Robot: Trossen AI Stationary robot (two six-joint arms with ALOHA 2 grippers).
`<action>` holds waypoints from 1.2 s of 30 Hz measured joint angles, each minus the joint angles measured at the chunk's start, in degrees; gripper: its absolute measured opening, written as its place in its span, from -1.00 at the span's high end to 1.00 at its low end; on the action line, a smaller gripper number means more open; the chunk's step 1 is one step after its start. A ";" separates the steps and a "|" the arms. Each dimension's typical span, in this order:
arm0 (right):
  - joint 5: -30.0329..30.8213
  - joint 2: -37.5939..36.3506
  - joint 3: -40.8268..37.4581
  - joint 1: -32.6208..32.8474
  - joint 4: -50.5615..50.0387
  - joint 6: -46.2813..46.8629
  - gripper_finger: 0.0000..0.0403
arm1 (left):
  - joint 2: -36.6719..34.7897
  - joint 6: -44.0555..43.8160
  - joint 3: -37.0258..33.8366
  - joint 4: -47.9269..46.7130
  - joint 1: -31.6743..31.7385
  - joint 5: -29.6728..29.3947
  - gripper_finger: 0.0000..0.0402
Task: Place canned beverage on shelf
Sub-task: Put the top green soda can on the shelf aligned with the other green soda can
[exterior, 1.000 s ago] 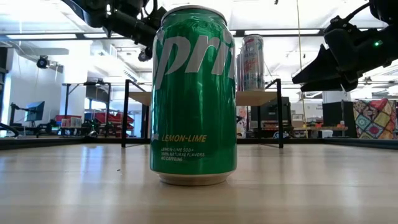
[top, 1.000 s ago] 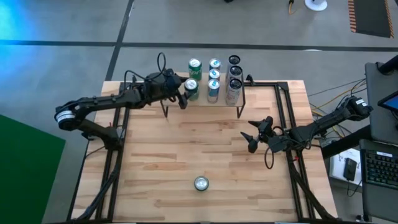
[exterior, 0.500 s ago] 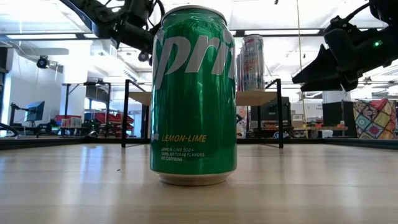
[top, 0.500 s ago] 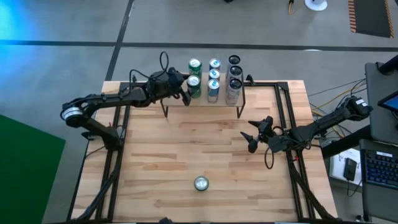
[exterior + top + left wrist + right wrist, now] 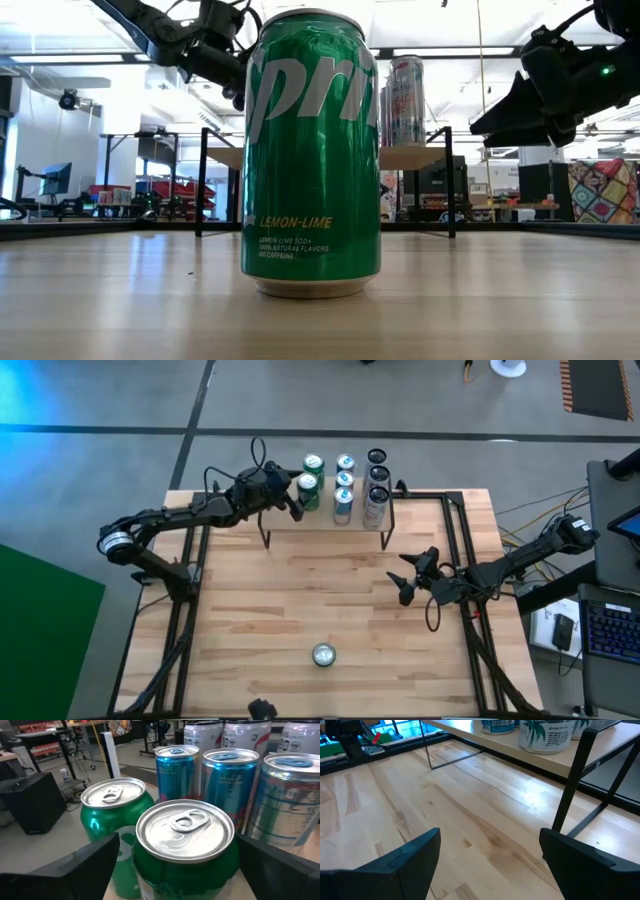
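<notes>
The shelf (image 5: pixel 358 520) stands at the table's far edge and carries several upright cans: two green (image 5: pixel 313 464), some blue (image 5: pixel 344 480), some white and dark (image 5: pixel 376 500). My left gripper (image 5: pixel 294 506) reaches over the shelf's left end, open around the front green can (image 5: pixel 185 840), which is upright just in front of the back green can (image 5: pixel 111 805). One more green can (image 5: pixel 312 150) stands on the table near its front edge (image 5: pixel 323 654). My right gripper (image 5: pixel 410 575) is open and empty above the table's right side. My left gripper has the green can's side wall (image 5: pixel 227 865) between its two fingers, one finger (image 5: pixel 85 867) on each side, just below the lid. The fingers come level from the table's left and near side. The can stays upright. Its base rests on the shelf.
The shelf's black legs (image 5: pixel 572 780) stand on the tabletop ahead of my right gripper. Black frame rails (image 5: pixel 455 530) run along the table's left and right sides. Bare wood lies between the shelf and the front can.
My left gripper has moved toward the table's far edge, carrying the green can upright with it. The can now stands farther back over the shelf, close to the back green can.
</notes>
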 joint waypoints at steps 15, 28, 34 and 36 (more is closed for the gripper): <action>0.00 0.00 0.00 0.00 -0.09 0.04 -0.62 | 1.92 -0.05 -0.07 1.55 -0.54 -0.68 -0.84; -0.44 0.00 -0.04 0.02 -6.00 5.40 -0.62 | -9.66 0.81 -0.05 -13.05 -0.50 -1.53 -0.84; -0.44 0.00 -0.04 0.02 -5.92 5.95 -0.62 | -10.13 0.36 -0.85 -18.93 -0.50 -8.62 -0.84; -0.44 0.00 -0.04 0.02 -5.83 5.98 -0.62 | -9.60 0.17 -1.20 -18.86 -0.47 -11.53 -0.82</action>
